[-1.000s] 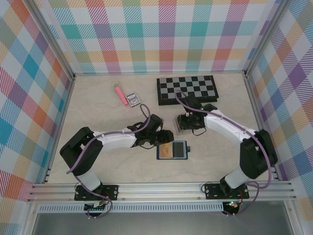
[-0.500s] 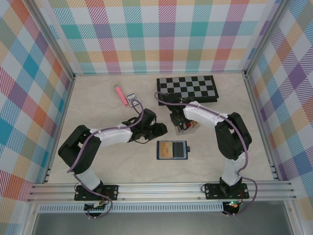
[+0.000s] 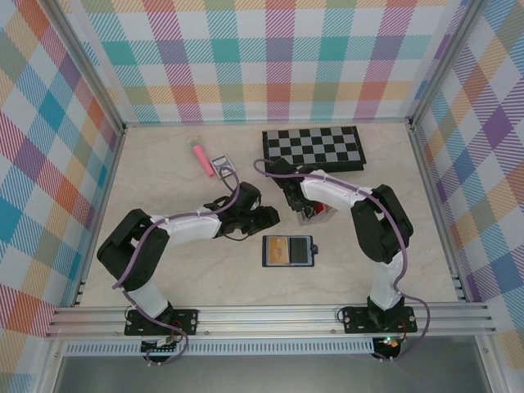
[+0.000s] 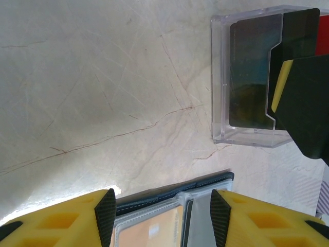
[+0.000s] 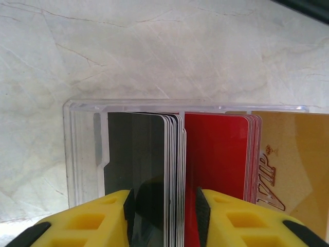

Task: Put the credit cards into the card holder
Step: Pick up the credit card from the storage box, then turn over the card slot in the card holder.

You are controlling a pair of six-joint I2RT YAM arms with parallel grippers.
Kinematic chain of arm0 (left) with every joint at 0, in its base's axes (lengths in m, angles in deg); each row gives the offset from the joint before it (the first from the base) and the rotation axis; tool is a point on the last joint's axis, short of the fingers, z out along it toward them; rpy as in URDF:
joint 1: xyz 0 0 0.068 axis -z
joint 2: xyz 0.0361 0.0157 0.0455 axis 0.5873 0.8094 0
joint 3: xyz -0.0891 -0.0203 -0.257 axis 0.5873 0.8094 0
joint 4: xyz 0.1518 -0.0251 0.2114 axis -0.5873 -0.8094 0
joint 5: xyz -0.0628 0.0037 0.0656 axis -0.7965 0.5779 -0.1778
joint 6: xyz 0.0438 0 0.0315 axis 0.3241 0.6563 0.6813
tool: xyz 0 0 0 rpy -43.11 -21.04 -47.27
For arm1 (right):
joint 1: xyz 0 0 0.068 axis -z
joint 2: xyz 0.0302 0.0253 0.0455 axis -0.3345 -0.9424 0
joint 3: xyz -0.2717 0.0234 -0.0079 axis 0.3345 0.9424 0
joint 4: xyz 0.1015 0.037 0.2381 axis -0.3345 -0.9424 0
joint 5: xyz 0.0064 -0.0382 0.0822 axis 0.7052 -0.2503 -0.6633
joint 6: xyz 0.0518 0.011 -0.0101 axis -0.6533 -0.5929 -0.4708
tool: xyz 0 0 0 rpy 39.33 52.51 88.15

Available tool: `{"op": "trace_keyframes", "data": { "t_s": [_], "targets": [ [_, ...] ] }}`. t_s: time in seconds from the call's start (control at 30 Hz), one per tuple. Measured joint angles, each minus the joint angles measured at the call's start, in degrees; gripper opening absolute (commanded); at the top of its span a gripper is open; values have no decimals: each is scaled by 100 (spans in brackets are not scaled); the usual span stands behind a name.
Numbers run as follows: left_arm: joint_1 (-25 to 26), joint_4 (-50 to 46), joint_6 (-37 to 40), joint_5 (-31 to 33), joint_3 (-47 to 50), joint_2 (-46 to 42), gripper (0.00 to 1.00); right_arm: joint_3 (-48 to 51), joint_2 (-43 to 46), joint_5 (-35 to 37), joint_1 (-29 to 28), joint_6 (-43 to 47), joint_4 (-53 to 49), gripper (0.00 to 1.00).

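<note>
Straddling the racked cards (image 5: 172, 154) to lift one, my right pincer (image 5: 164, 198) may be gripping; I cannot tell. My left pincer (image 4: 162, 206) hangs parted over the wallet (image 4: 169, 193).

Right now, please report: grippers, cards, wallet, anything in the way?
Left gripper open, empty, near wallet. Right gripper open, astride cards in clear stand. Wallet open, orange card inside. Nothing seen blocking.

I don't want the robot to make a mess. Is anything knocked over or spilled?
Nothing stands out. The credit cards stand upright in their clear box, none spilled, and the card holder lies open and flat with an orange card inside.
</note>
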Motion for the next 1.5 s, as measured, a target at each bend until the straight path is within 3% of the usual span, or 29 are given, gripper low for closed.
{"op": "trace_keyframes", "data": {
  "t_s": [0.4, 0.57, 0.67, 0.87, 1.23, 1.5],
  "targets": [
    [0, -2, 0, -72, 0, 0, 53, 0, 68, 92, 0, 22, -20, 20],
    [-2, -2, 2, -72, 0, 0, 53, 0, 162, 96, 0, 20, -39, 19],
    [-2, -2, 2, -72, 0, 0, 53, 0, 234, 72, 0, 15, -52, 11],
    [-2, -11, 2, -70, 0, 0, 53, 2, 531, -127, -22, -4, -118, 10],
    [-2, -413, 96, 44, 39, -44, 53, 1005, 2306, -1436, -4, -518, 9, 2],
    [-2, -577, 96, 96, 369, -319, 53, 2680, 3753, -2688, 13, -1237, 455, 2]
  ]
}}
